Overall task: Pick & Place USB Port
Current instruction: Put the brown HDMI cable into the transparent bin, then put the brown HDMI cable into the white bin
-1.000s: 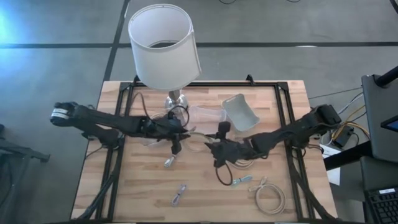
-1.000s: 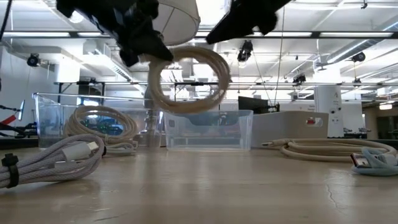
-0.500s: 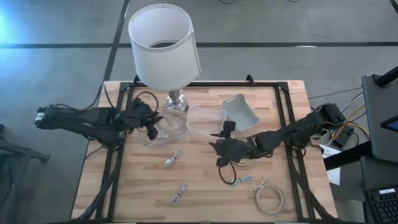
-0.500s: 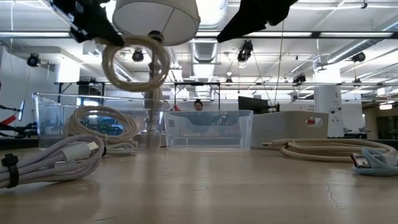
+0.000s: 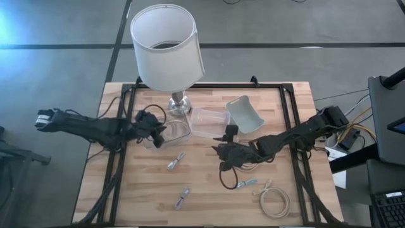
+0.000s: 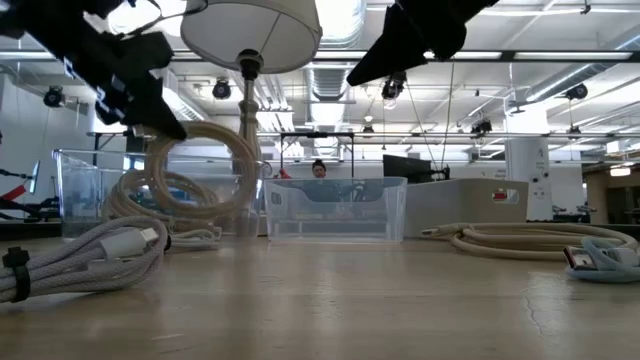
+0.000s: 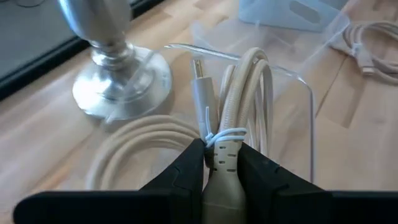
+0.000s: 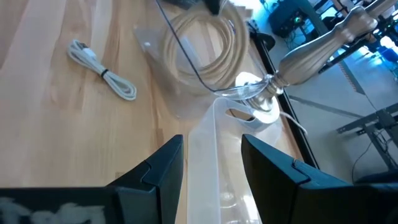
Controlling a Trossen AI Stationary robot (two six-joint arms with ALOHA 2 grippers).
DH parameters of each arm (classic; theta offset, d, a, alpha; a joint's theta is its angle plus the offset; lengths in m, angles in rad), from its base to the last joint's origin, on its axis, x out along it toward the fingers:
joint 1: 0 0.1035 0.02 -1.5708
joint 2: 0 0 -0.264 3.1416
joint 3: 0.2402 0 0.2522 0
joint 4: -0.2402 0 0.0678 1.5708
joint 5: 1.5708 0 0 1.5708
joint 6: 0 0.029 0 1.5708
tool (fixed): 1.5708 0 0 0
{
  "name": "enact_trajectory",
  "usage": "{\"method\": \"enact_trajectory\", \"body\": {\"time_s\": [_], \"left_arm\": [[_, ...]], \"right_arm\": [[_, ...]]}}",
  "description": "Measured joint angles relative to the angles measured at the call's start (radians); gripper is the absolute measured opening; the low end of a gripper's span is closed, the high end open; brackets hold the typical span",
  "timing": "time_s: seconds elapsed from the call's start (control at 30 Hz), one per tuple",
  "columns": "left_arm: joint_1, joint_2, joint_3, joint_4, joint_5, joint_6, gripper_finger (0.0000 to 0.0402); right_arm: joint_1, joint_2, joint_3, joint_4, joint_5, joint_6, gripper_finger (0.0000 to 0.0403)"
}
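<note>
A beige coiled USB cable [image 7: 249, 81], bound with a white tie and showing a plug [image 7: 199, 71], is in my left gripper [image 7: 221, 152], which is shut on it. In the high view this gripper [image 5: 154, 131] is over the left clear bin [image 5: 177, 130]. Another beige coil [image 7: 124, 140] lies in that bin. In the low view the held coil [image 6: 205, 170] hangs in front of the bin [image 6: 80, 165]. My right gripper [image 8: 211, 168] is open over the table's middle [image 5: 228, 151] and holds nothing. My left gripper pinches the coiled cable between its two fingers at the tied bundle [image 7: 222, 142], right by the white tie and below the plug. The coil's loops hang below the gripper, lifted clear of the table, over the clear bin; whether they touch the bin I cannot tell.
A lamp with a white shade [image 5: 166, 45] stands at the far edge, its metal base [image 7: 118, 74] beside the bin. A second clear bin [image 5: 209, 119] and a grey-blue container [image 5: 245, 114] sit at the centre. Small cables [image 5: 175, 162] [image 5: 182, 197] [image 5: 247, 183] and a coil [image 5: 275, 201] lie nearer.
My left gripper has carried the beige coil from the table's middle toward the left edge, to above the left clear bin, then lowered it; the coil now hangs lower, level with the bin's wall. The gripper stayed shut on it.
</note>
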Motion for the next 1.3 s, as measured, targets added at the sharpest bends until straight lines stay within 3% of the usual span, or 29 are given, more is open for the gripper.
{"method": "enact_trajectory", "body": {"time_s": [0.5, 0.83, 0.97, 1.07, 1.3], "left_arm": [[0.028, 0.012, -0.041, -0.030, -0.047, 0.043, 0.0165], [0.026, 0.011, 0.117, -0.068, -0.134, 0.196, 0.0194], [0.020, 0.011, 0.165, -0.029, -0.058, 0.213, 0.0193], [0.016, 0.011, 0.150, 0.062, 0.060, 0.249, 0.0193], [0.010, 0.036, 0.077, 0.355, 0.283, 0.358, 0.0193]], "right_arm": [[-0.008, 0.000, 0.000, 0.004, 0.000, -0.012, 0.0160], [-0.014, 0.000, 0.000, 0.005, 0.000, -0.026, 0.0160], [-0.014, 0.000, 0.000, -0.002, -0.004, 0.032, 0.0160], [-0.014, 0.000, 0.000, -0.065, -0.037, 0.113, 0.0160], [-0.013, -0.001, 0.000, -0.435, -0.153, 0.476, 0.0160]]}}
